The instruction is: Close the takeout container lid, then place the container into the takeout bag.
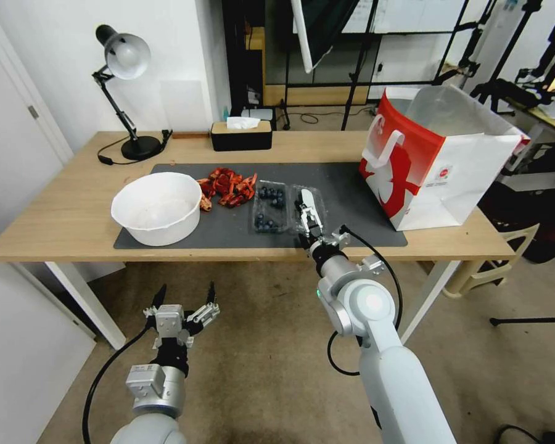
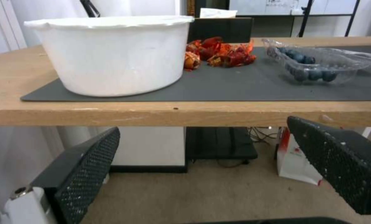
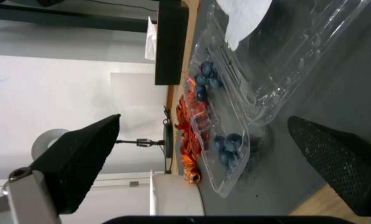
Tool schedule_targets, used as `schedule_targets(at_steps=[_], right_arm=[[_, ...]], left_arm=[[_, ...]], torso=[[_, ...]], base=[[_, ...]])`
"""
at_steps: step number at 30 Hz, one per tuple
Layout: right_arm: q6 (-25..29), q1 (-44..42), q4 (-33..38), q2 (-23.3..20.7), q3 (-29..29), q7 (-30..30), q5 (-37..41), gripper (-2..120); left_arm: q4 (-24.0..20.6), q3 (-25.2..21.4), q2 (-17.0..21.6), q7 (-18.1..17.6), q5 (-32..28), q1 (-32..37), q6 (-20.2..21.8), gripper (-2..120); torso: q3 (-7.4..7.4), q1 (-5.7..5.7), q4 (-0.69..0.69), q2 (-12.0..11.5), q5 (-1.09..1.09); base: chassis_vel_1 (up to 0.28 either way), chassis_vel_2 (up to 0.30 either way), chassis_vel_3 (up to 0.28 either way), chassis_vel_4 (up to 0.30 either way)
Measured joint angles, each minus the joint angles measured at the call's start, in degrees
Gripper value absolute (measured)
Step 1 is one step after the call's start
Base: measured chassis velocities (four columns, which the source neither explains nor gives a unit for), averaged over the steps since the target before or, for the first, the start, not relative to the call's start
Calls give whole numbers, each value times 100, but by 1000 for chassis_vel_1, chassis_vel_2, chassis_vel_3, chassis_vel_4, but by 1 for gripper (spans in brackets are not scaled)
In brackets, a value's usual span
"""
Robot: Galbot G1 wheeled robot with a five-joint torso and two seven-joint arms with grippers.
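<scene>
right pincer [image 1: 307, 217] open over lid [image 1: 307, 203] | left pincer [image 1: 185, 295] open in front of table [image 1: 74, 209]

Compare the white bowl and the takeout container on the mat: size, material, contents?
The white bowl is round, opaque and far bigger; the takeout container is a small, clear rectangular clamshell. The bowl looks empty from the head view; the container holds dark blueberries. The bowl has no cover, while the container's lid lies hinged open beside it, with the right gripper just over it. Both rest on the dark mat.
</scene>
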Motion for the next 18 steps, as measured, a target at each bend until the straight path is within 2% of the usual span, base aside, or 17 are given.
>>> schedule_targets(at_steps=[18], right_arm=[[67,236,-373,54,1,19,-19,100]], left_arm=[[7,-13,24,-80,-3,12,-82,100]], torso=[[0,0,0,0,0]], base=[[0,0,0,0]])
